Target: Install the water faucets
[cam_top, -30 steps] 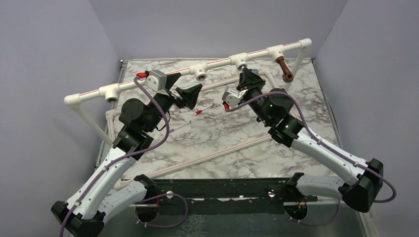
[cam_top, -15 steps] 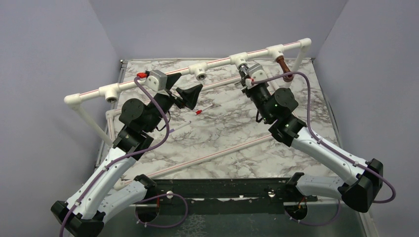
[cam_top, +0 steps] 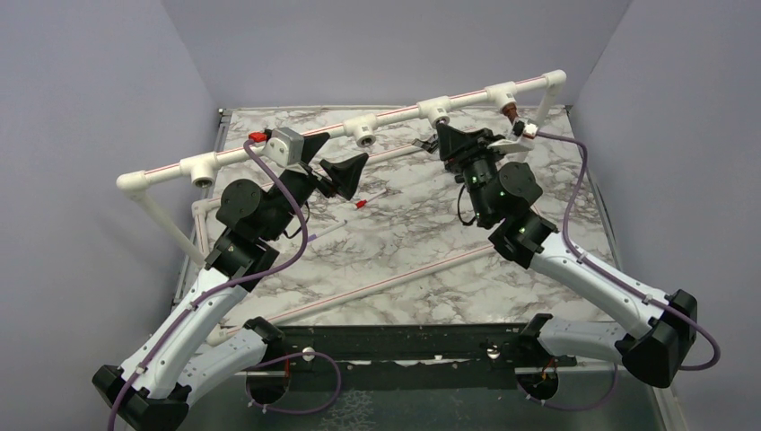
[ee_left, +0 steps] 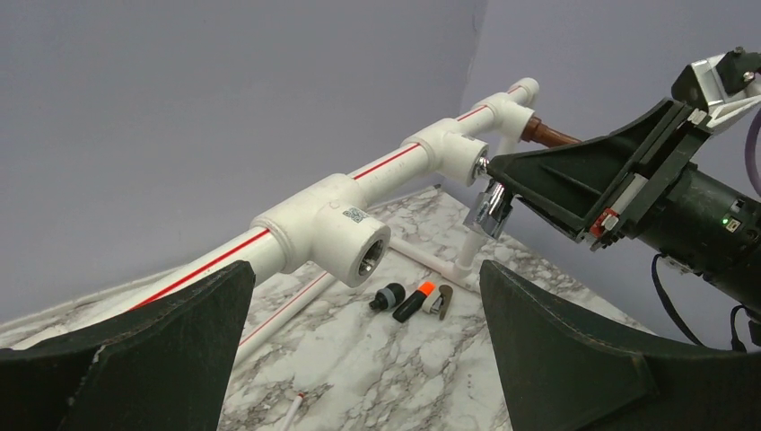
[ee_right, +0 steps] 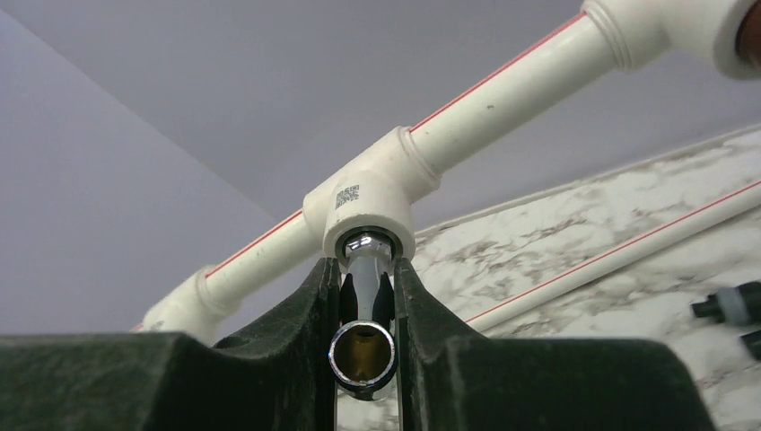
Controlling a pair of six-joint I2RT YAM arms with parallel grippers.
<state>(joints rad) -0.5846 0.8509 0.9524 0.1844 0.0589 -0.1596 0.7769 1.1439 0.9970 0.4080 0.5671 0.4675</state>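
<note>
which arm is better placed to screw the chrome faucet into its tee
Right. The right claw is shut on the chrome faucet, whose end sits in the tee socket. The left claw is open, holding nothing, beside another tee.

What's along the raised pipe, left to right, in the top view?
Order: empty tee socket → left gripper, open → second empty tee socket → right gripper shut on chrome faucet → reddish-brown faucet → corner elbow.

Overhead camera looks down; both close wrist cameras share the pipe [ee_left: 386,169].
</note>
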